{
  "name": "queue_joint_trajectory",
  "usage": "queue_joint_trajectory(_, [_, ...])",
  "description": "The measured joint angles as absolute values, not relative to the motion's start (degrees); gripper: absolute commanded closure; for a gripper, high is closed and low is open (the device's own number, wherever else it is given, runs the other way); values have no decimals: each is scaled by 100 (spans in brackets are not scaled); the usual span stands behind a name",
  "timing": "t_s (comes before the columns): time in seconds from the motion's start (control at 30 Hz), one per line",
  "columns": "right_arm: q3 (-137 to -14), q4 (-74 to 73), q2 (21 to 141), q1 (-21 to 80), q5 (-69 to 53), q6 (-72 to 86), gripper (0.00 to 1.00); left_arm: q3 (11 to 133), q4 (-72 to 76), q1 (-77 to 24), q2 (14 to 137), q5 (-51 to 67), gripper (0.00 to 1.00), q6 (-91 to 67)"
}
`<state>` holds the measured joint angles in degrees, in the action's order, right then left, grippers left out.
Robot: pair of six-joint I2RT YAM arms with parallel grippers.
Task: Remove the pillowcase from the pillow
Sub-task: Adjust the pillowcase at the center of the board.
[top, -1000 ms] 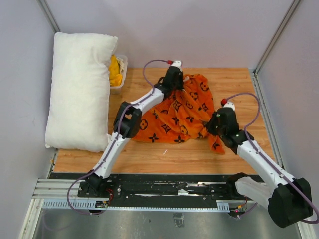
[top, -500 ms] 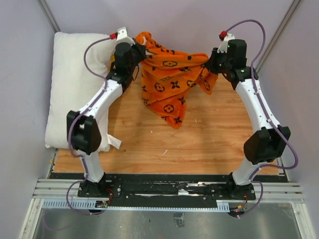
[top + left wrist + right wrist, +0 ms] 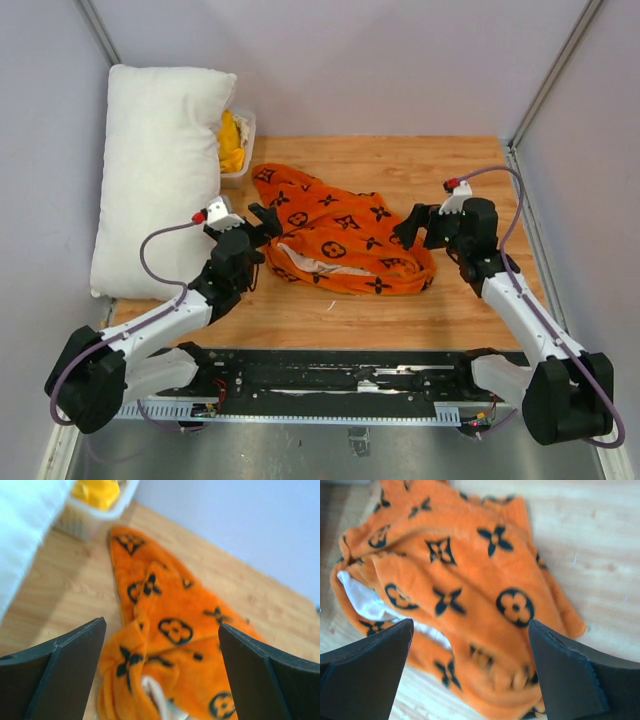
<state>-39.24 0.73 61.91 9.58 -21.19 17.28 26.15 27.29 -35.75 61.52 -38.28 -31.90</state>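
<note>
The soft orange fabric pillowcase printed with black flower motifs (image 3: 345, 243) lies crumpled on the wooden table (image 3: 400, 310), apart from the plump white pillow (image 3: 158, 180) propped at left. The left gripper (image 3: 262, 222) and right gripper (image 3: 412, 228) flank it, jaws spread, holding nothing.

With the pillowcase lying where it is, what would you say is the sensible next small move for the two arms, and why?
Probably draw both arms back toward their bases. The pillowcase lies crumpled on the table, fully apart from the pillow leaning at the left wall. The left gripper and right gripper both stand open, holding nothing, at its two ends. The removal looks done, so retreating seems enough.
</note>
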Motion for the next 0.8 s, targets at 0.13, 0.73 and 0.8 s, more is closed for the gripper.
queue_joint_trajectory(0.13, [-3913,858,5900,958,-2130,1881,2,3293,2672,-3498,6038,-4134,1,-2869])
queue_joint_trajectory(0.73, [-3522,952,7013,-631,-2158,3428,28,5531,-161,-1719,9083,-519,28,-1942])
queue_joint_trajectory(0.8, [-3461,923,7085,-631,-2246,3489,30,5505,-257,-1715,9113,-368,30,-1946])
